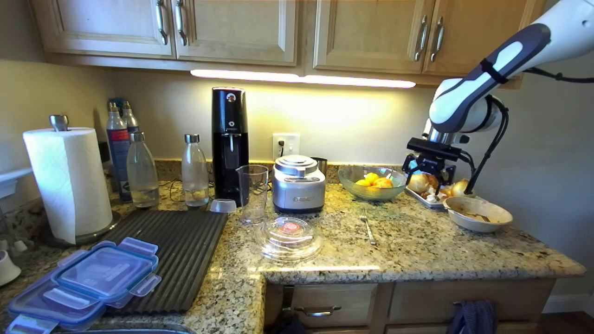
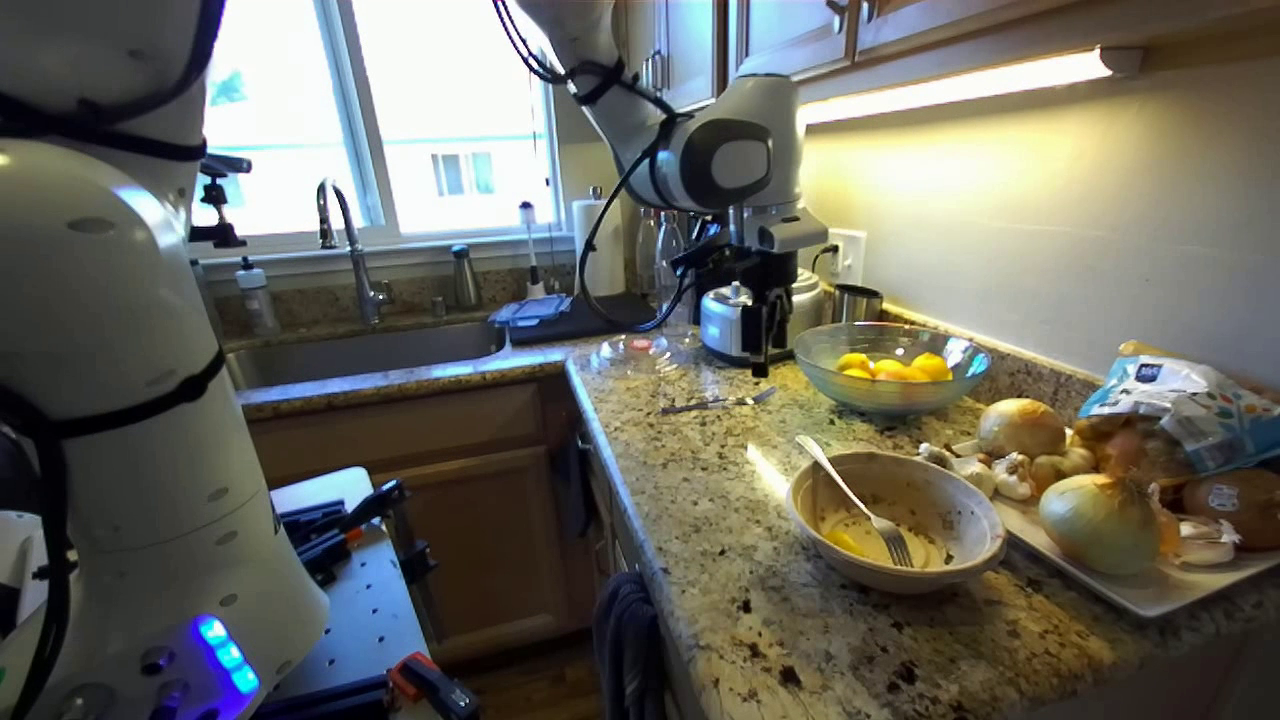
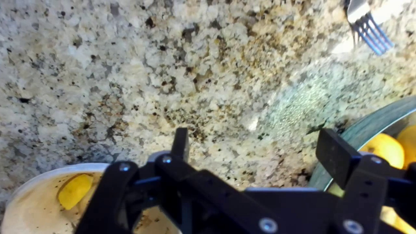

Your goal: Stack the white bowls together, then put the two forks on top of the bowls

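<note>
At lower left in my wrist view, the white bowl (image 3: 31,208) is cropped and partly hidden behind my widely spread end effector (image 3: 252,146); whether two are nested I can't tell. In an exterior view, a fork (image 2: 852,493) leans over its rim. At upper right, another fork (image 3: 367,27) is cut by the top edge; below it, a glass bowl (image 3: 365,125) is cropped. The tabletop (image 3: 130,71) is speckled granite; in an exterior view, a window (image 2: 450,90) glares at upper left.

On desk (image 1: 417,246), in an exterior view: fork (image 1: 368,227) between dish (image 1: 290,239), left, and bowl (image 1: 480,225), right; fruit bowl (image 1: 369,195) behind fork, tray (image 1: 420,199) behind bowl. In bowl: second fork (image 2: 850,491), resting aslant.
</note>
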